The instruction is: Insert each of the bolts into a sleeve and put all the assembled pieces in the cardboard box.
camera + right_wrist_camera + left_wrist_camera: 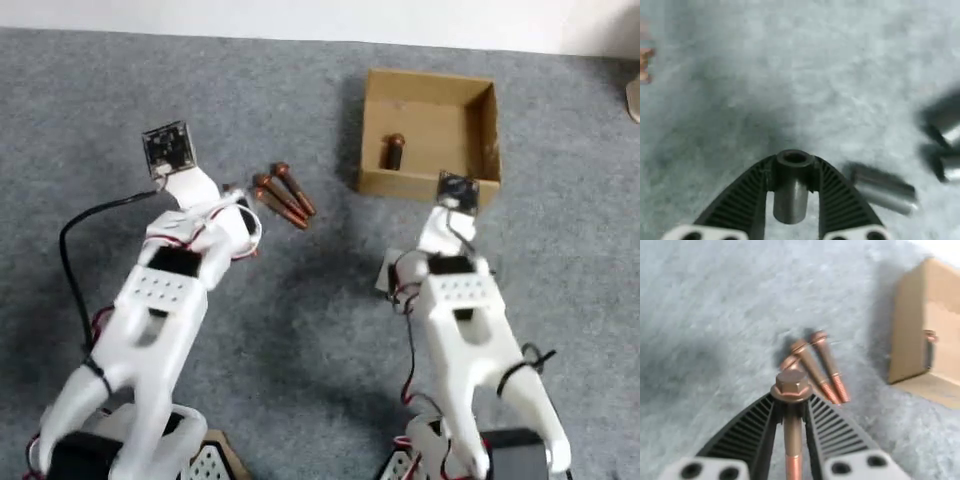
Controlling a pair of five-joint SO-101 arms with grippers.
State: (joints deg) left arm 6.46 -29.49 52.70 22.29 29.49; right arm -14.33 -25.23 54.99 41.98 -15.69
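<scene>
My left gripper (792, 402) was clamped on a bolt (791, 386), my right gripper (792, 172) on a sleeve (791, 197), with the box (415, 185) at one o'clock on the worktop (300, 330). I judged misalignment the risk: a tilted bolt would jam at the sleeve's mouth or slip free.

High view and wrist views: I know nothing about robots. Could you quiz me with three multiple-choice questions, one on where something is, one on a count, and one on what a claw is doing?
1. Where do the loose bolts lie?
A) in the cardboard box
B) under the right arm
C) on the grey table, outside the box

2. How many items lie in the box?
A) one
B) none
C) four

3. The right claw is:
A) open and empty
B) shut on a sleeve
C) shut on a bolt

Answers:
1. C, they lie on the table beside the box.
2. A, a single piece rests on its floor.
3. B, it clamps a dark sleeve.
</scene>
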